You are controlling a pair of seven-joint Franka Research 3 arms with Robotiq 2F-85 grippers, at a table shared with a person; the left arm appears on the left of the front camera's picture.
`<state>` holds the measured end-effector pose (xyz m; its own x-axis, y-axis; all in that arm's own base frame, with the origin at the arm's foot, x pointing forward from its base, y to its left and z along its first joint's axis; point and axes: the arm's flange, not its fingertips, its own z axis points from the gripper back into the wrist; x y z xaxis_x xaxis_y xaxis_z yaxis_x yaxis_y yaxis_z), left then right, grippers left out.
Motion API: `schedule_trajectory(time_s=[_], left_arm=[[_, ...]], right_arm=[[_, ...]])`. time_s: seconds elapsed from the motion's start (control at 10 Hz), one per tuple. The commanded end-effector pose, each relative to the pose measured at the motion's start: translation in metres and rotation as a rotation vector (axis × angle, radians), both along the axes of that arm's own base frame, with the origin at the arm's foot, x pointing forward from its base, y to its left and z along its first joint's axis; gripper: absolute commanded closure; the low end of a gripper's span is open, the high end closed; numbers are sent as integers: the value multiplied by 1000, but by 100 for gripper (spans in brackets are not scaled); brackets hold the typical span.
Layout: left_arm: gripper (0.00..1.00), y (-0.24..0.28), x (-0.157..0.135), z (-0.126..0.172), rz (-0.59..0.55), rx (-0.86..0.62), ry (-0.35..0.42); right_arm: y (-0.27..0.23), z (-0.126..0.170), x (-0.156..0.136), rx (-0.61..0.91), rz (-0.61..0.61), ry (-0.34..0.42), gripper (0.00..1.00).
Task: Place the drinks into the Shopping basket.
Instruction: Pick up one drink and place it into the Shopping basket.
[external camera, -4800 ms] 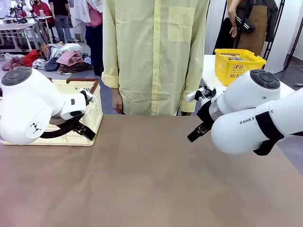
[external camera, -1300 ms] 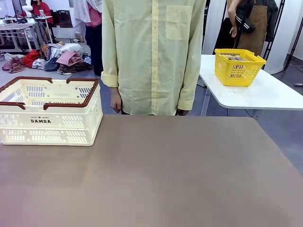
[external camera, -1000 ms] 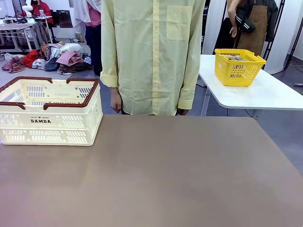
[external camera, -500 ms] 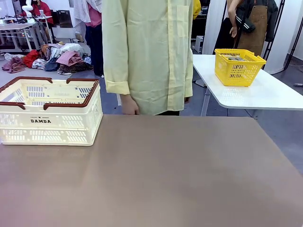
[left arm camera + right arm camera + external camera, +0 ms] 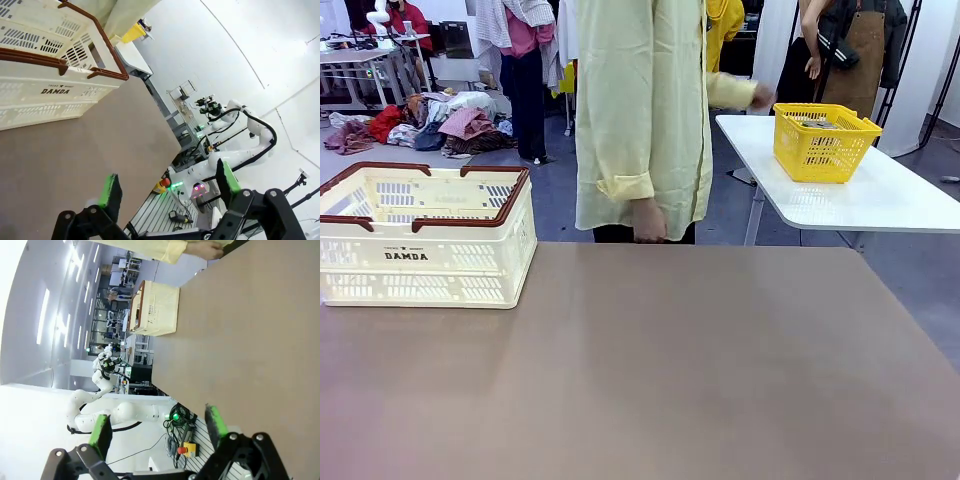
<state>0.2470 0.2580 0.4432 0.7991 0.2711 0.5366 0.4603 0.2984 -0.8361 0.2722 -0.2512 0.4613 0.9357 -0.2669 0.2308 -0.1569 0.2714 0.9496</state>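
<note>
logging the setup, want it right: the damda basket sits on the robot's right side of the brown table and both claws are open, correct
Wrong side: the front view shows the Shopping basket on the robot's left side of the brown table. The left claw and right claw are open.

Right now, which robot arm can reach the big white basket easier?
Probably left. The Shopping basket stands at the left of the table, close ahead of the open left gripper; from the open right gripper it looks far off.
</note>
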Motion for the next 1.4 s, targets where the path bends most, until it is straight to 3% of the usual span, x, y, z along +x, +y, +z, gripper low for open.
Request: schedule_trajectory(time_s=[0.0, 1.3], left_arm=[[0, 1, 1, 5, 2, -28, 2], [0, 1, 1, 5, 2, -28, 2]], right_arm=[[0, -1, -3, -9, 12, -9, 0], [0, -1, -3, -9, 12, -9, 0]])
